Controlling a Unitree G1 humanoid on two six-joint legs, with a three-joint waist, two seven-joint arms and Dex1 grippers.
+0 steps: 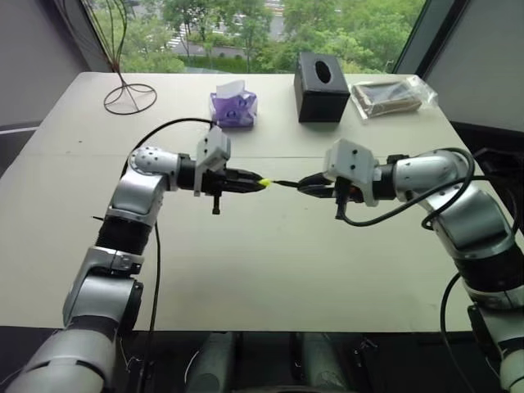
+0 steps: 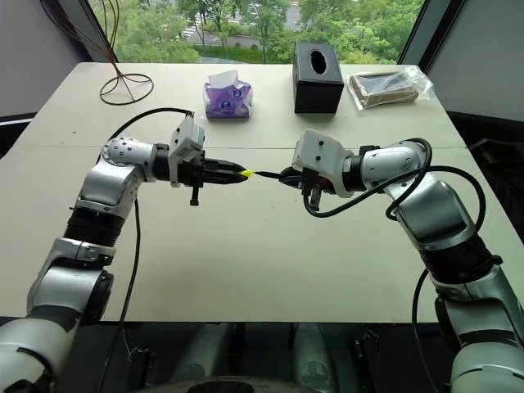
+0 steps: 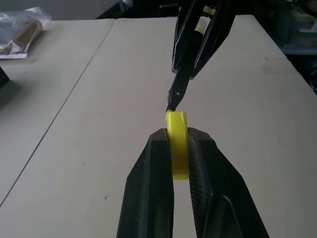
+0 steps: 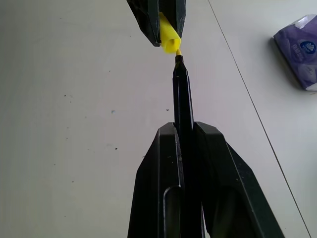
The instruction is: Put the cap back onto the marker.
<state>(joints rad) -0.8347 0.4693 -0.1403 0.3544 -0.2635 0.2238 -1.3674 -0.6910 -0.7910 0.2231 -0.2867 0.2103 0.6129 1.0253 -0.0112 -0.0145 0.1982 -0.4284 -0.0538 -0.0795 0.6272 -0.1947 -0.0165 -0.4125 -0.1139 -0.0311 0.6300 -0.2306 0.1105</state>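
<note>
Above the middle of the table my left gripper (image 1: 255, 183) is shut on the small yellow cap (image 3: 177, 144), whose open end sticks out past the fingertips. Facing it from the right, my right gripper (image 1: 304, 185) is shut on the thin black marker (image 4: 182, 101). The marker's tip (image 3: 172, 105) sits right at the cap's mouth, touching or just entering it. Both grippers hang in the air above the table (image 1: 270, 270), nearly in one line with each other.
At the back of the table stand a purple tissue pack (image 1: 233, 106), a black tissue box (image 1: 321, 87) and a clear plastic bag with dark contents (image 1: 393, 95). A wire stand (image 1: 128, 97) sits at the back left.
</note>
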